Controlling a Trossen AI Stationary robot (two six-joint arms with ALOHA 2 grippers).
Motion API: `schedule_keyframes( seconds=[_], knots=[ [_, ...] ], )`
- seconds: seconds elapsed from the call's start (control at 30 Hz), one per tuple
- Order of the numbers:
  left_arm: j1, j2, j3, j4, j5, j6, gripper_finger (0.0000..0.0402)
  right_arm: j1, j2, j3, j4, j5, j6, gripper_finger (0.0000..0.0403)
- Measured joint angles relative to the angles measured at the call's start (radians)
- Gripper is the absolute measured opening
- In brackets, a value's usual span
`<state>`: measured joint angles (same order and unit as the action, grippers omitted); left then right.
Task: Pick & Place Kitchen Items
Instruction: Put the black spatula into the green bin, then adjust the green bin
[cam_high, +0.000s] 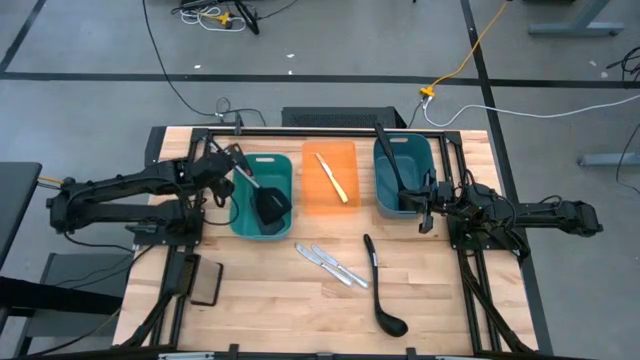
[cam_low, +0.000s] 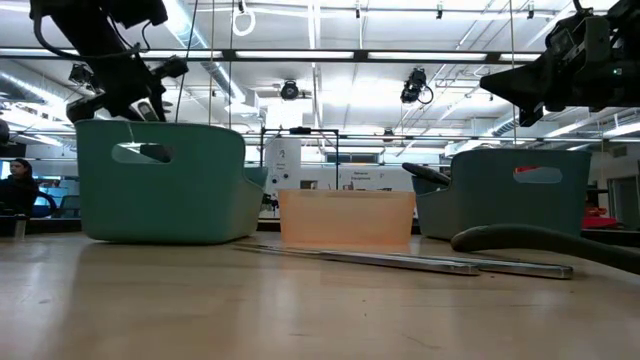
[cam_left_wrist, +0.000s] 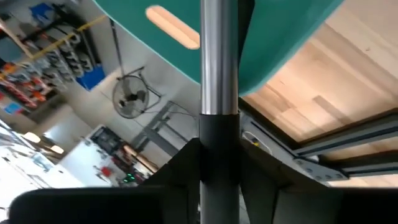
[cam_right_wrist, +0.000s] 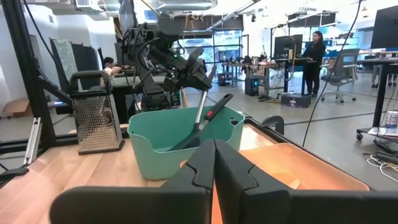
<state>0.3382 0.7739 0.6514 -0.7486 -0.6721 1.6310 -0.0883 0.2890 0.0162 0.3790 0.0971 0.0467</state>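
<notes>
Near edge of the surface: a long black ladle (cam_high: 380, 290) lay loose toward the right, bowl nearest the front.
Middle of the surface: two silver table knives (cam_high: 330, 264) lay side by side, just left of the ladle's handle.
Orange bin (cam_high: 329, 205): it held one cream-handled knife (cam_high: 332, 176), lying diagonally.
Left claw (cam_high: 228, 160): it hung over the far left corner of the teal bin (cam_high: 262, 232), fingers closed narrowly round the steel shaft of a slotted spatula (cam_high: 270, 204), whose blade already sat low inside the bin (the left wrist view showed the shaft running straight between the fingers).
Right claw (cam_high: 426, 214): pinched shut, holding nothing, waiting beside the blue bin (cam_high: 404, 207), from which a second ladle's handle (cam_high: 386, 146) stuck out toward the far edge.
Step in hand: probably releasing the spatula.
Doing it well: spread the fingers fully before lifting, then rise straight up, so the handle settles against the rim and neither tips the bin nor gets dragged out.
</notes>
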Motion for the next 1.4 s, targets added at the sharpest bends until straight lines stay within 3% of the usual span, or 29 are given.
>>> schedule_keyframes(
  seconds=[0.2, 0.5, 0.63, 0.83, 0.97, 1.07, 1.2, 1.3, 1.4],
  knots=[
    [0.055, 0.015, -0.002, 0.001, 0.03, 0.004, 0.0137, 0.0, 0.0, 0.0, 0.0, -0.002, 0.011, 0.0011],
    [0.074, -0.019, 0.008, 0.176, -0.03, -0.003, 0.0138, 0.0, 0.0, 0.0, 0.001, -0.001, 0.018, 0.0011],
    [0.067, -0.049, 0.061, 0.195, -0.002, -0.095, 0.0135, 0.0, 0.0, 0.0, 0.001, -0.001, 0.02, 0.0011],
    [0.018, -0.05, 0.154, 0.121, 0.037, -0.461, 0.0119, 0.0, 0.0, 0.0, 0.002, -0.001, 0.02, 0.0011],
    [-0.066, 0.002, 0.245, 0.036, 0.16, -0.804, 0.0087, 0.0, 0.0, 0.0, 0.002, 0.0, 0.019, 0.0011],
    [-0.144, 0.061, 0.313, -0.012, 0.31, -1.065, 0.0054, 0.0, 0.0, 0.0, 0.003, 0.0, 0.019, 0.0011],
    [-0.258, 0.153, 0.378, -0.039, 0.433, -1.308, 0.0017, 0.0, 0.0, 0.0, 0.003, 0.0, 0.019, 0.0011],
    [-0.351, 0.232, 0.406, -0.095, 0.442, -1.465, 0.0013, 0.0, 0.0, 0.0, 0.012, 0.0, 0.02, 0.0011],
    [-0.426, 0.322, 0.437, -0.147, 0.465, -1.559, 0.0037, 0.0, 0.001, -0.001, 0.018, -0.001, 0.021, 0.0011]
  ],
)
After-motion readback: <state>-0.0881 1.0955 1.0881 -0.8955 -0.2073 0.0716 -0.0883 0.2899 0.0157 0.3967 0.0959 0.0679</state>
